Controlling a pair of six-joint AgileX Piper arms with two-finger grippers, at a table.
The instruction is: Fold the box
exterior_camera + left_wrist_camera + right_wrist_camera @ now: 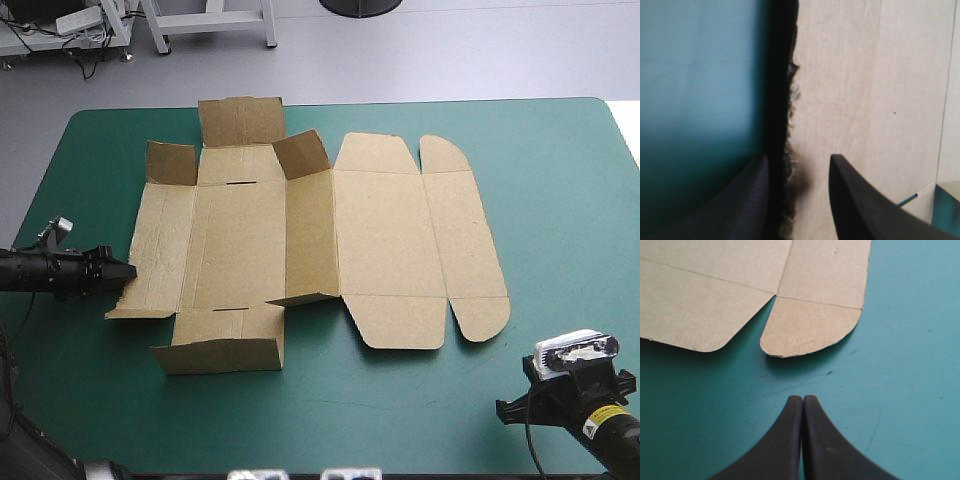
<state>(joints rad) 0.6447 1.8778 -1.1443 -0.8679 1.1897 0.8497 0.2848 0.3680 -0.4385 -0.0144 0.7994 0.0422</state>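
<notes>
Brown board, cut and creased, makes up the box (385,235), which lies opened out across the middle of the table (560,180) on its teal-green cover.

High view: the box's right half lies flat. On the left half the far flaps (240,122) stand up, and the long near flap (220,352) is raised. The left pincer (125,270) reaches in low from the table's left side, its tip at the box's left edge.

Left wrist view: the left pincer is released, its black fingers (865,200) parted by a moderate gap. The board's ragged edge (790,90) runs between them, with a dark shadow alongside it. One finger lies over the board, the other on the cover side. Whether either presses the board cannot be told.

Right wrist view: the right pincer (802,399) is clenched, its fingers meeting in a pointed arch over bare cover and gripping nothing. A rounded flap (810,327) of the box lies just ahead, apart from the tips.
</notes>
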